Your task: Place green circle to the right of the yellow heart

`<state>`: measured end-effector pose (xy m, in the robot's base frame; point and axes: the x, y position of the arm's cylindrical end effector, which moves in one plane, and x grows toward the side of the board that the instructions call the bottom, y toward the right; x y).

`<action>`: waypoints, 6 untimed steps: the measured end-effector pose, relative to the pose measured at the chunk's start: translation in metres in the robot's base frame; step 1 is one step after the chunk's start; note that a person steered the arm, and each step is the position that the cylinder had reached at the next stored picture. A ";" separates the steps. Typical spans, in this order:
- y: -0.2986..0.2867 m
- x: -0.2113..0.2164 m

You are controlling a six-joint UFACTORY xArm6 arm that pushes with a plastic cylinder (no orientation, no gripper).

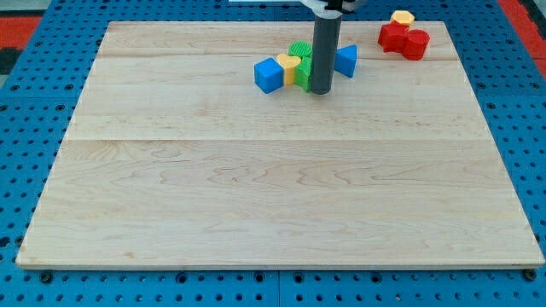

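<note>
The yellow heart (290, 66) lies near the top middle of the wooden board (273, 188). A green block (304, 75) touches its right side; it is partly hidden by the rod and I cannot make out its shape. Another green block (299, 50), ridged and round, sits just above them. The dark rod comes straight down here, and my tip (320, 90) rests on the board against the right side of the lower green block.
A blue cube (268, 75) touches the heart's left side. A blue triangle-like block (346, 60) lies just right of the rod. At the top right are two red blocks (403, 39) with a small yellow block (403, 16) above them.
</note>
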<state>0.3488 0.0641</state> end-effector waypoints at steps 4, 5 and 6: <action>-0.130 -0.065; -0.080 -0.112; -0.028 -0.136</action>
<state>0.2123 0.0359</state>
